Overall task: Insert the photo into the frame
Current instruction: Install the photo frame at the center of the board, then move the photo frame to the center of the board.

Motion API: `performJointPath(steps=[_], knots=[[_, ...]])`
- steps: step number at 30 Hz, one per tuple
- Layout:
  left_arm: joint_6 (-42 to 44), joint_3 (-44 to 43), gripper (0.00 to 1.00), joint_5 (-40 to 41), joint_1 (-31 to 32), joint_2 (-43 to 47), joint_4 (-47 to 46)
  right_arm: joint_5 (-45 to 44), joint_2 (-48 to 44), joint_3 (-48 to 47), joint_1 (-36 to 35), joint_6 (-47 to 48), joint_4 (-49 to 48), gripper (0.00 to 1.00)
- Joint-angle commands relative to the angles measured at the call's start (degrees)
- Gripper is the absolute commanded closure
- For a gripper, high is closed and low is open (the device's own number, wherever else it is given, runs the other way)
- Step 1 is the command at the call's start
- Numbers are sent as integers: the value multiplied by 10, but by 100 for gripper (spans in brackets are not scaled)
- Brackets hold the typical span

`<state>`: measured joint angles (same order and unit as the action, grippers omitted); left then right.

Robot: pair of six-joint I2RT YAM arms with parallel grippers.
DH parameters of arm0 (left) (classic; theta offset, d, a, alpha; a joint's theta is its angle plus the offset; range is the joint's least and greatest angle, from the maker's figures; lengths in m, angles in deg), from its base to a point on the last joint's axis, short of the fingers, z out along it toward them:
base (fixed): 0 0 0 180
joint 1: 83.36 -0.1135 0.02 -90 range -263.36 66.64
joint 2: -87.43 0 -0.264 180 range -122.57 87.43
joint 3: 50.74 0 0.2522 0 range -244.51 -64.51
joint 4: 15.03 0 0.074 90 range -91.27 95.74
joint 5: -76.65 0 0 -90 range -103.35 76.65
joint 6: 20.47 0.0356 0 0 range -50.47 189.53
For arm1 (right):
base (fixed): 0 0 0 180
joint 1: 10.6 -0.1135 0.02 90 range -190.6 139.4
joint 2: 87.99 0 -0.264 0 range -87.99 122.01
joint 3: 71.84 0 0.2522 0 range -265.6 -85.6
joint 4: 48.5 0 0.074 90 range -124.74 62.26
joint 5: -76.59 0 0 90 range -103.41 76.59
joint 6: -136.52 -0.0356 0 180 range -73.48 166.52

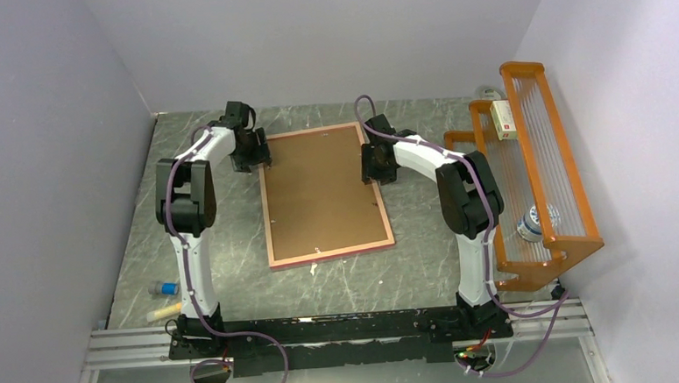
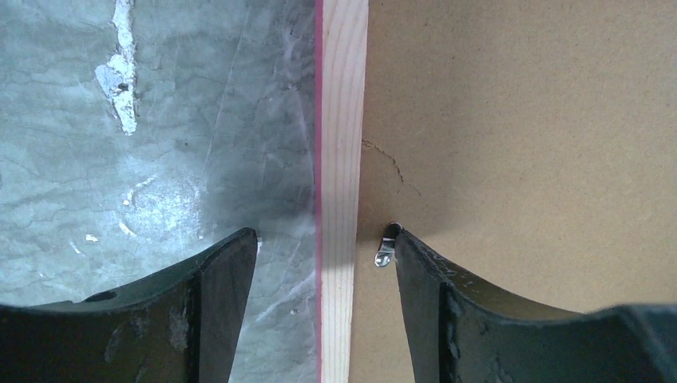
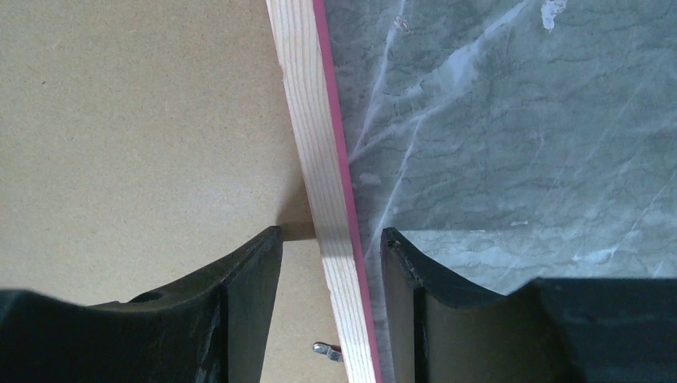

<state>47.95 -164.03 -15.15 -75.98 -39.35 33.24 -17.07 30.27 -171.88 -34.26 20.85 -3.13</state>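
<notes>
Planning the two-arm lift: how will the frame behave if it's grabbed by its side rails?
Probably stiff: the frame has solid-looking wood rails. Likely light for its size, being thin and flat. The backing board might shift if tilted; only small metal clips appear to hold it.

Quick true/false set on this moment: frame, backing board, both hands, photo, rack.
1. The frame lies back up with the brown backing board in it. True.
2. The left hand is clamped shut on a rail. False: it is open, straddling the rail.
3. The right hand is open and straddles the opposite rail. True.
4. The photo lies beside the frame. False: no photo shows in any view.
5. The orange rack stands on the left. False: it stands on the right.
</notes>
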Motion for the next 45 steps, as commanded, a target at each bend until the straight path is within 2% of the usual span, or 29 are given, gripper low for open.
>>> performJointPath(steps=[1, 6, 17, 24, 30, 36, 43, 45], knots=[[31, -14, 31, 30, 5, -33, 40, -5, -22, 7, 3, 13, -11, 48], [28, -11, 43, 41, 6, -28, 47, -3, -23, 13, 3, 9, -18, 49], [19, -12, 71, 18, 5, -16, 48, 10, -32, 35, 3, 2, -46, 56], [16, -13, 76, -10, 6, -10, 46, 14, -32, 37, 3, 3, -46, 58], [53, 2, 75, -53, 6, 7, 25, 14, -32, 33, 5, 0, -45, 57], [85, 12, 65, -76, 3, 32, 3, 26, -28, 16, 11, -2, -42, 53], [27, 13, 55, -72, -25, 65, -11, 83, -20, 2, 30, -13, -53, 47], [7, 19, 50, -90, -34, 71, -19, 101, -14, -1, 32, -11, -53, 46]])
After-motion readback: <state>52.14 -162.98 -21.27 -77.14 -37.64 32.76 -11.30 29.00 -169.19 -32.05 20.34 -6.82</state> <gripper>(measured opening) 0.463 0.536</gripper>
